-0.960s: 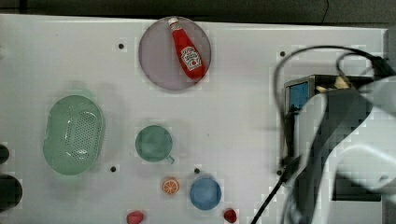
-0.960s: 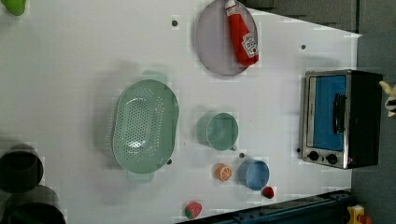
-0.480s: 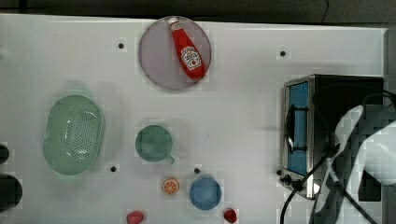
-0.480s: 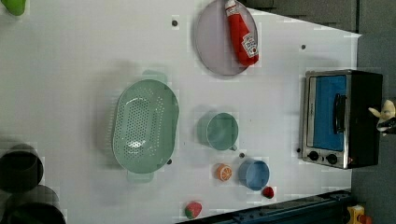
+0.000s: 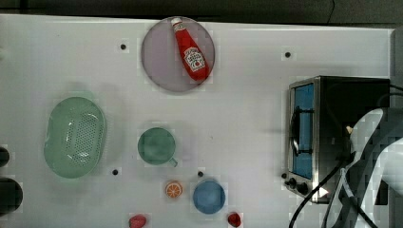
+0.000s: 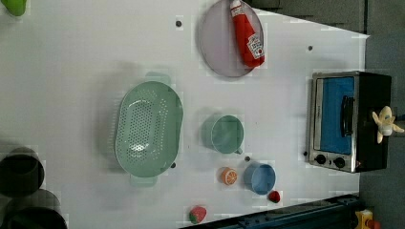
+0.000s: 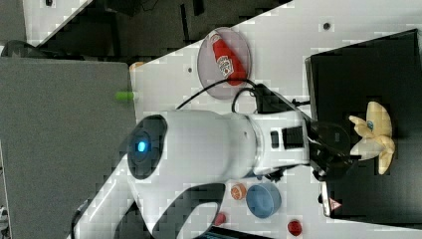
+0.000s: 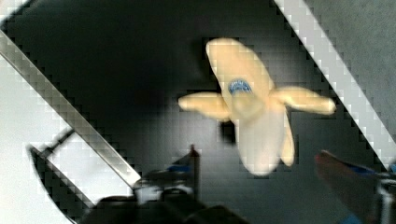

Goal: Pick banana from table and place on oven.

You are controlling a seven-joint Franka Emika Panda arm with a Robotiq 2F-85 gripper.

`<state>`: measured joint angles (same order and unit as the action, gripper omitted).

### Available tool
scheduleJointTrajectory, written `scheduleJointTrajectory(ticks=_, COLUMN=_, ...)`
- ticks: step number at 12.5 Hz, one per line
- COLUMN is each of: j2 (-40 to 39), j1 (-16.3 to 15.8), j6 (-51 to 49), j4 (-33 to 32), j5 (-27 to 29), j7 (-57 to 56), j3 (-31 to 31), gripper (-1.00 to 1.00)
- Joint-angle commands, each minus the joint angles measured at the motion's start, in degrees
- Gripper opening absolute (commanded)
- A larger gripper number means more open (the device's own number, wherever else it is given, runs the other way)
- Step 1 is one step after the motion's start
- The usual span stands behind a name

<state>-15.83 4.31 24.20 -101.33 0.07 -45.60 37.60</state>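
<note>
Atop oven, banana lies near back edge, my jaws spread, released beside it. Risk: careless retreat clips peel, knocks banana off behind oven.

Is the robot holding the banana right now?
No. The hand is open and holds nothing; the banana lies free on the oven.
</note>
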Motion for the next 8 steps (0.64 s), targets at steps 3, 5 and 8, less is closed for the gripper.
scheduleJointTrajectory(ticks=3, j2=7.7, j1=-3.0, j6=-2.6, j4=2.8, j5=-0.8, j7=-1.4, j3=-2.8, gripper=1.0)
scheduleJointTrajectory(ticks=5, j2=12.9, j1=-5.0, j6=-9.2, j4=2.7, j5=-3.3, j7=1.7, j3=-5.4, gripper=1.0)
scheduleJointTrajectory(ticks=8, j2=19.1, j1=-7.5, j6=-21.3, j4=2.3, j5=-3.6, j7=20.7, j3=-13.2, gripper=1.0)
